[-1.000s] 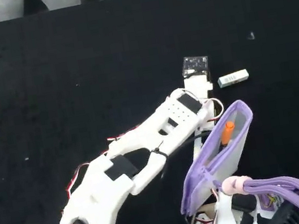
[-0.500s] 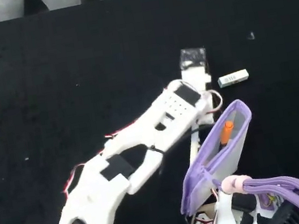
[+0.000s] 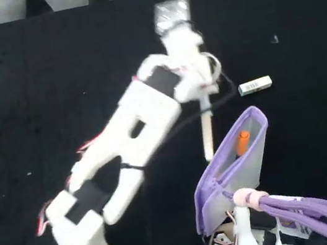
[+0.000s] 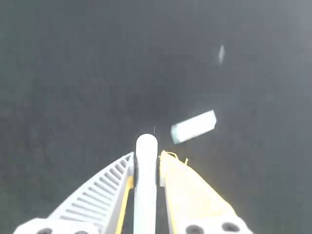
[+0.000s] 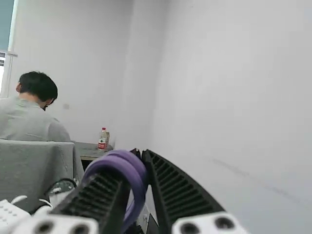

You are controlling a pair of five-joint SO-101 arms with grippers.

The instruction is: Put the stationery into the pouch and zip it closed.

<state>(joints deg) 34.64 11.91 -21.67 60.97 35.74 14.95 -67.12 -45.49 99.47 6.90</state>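
Pouch [image 3: 209,200] is held up by its purple strap [image 5: 123,171] pinched in your right jaws so it gapes for loading, orange pen [image 3: 242,142] already inside, while your left jaws clamp the white pen [image 3: 206,134] above the bench [image 3: 50,85], eraser [image 3: 255,86] lying nearby.

The pouch [image 3: 246,168] is lilac with a see-through side, upright, its mouth gaping toward the far side. Its purple strap [image 3: 303,207] is pinched in the right claw [image 5: 136,168]. An orange marker [image 3: 242,142] stands inside it. A white pen [image 3: 207,133] hangs gripped in the left claw [image 4: 146,155], its lower end just beside the pouch's rim. A small white eraser [image 3: 255,86] lies flat on the black tabletop [image 3: 50,85], apart from the pouch
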